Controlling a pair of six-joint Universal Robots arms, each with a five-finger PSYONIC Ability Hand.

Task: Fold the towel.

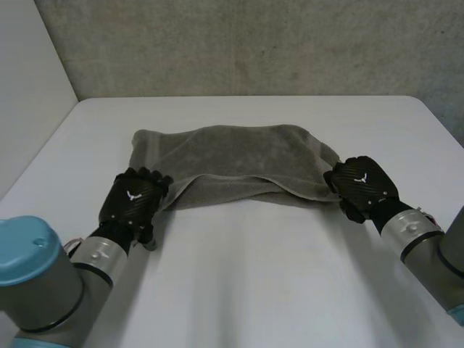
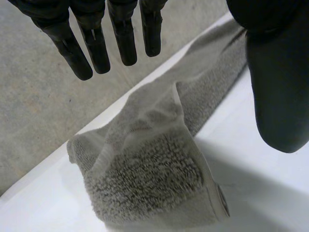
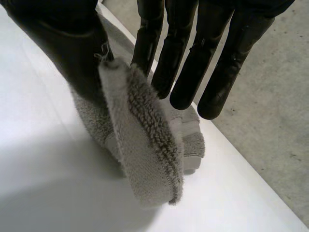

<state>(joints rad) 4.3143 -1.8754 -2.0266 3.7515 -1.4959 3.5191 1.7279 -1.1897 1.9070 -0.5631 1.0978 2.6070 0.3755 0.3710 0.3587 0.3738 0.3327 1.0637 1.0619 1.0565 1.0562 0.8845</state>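
Closest to the camera, the left arm is reaching out over the white desk. The left hand is sitting at the near left corner of the grey towel. Its fingers are pointing straight out with gaps between them, and they are holding nothing. The towel corner is lying bunched on the desk just under the fingertips.

The towel is lying across the middle of the desk. Its long side is running left to right, from one hand to the other. It is looking doubled over, with a loose near edge sagging in the middle.

Over on the right, the right arm is coming in, and the right hand is sitting at the near right corner. The towel edge there is standing up between the thumb and the straight fingers, and they seem to be pinching it.

So each hand is sitting nearest its own corner, and the far long edge is lying straight ahead of both. I am guessing the next fold is needing both corners lifted together, so the left hand is needing to close on its corner first.
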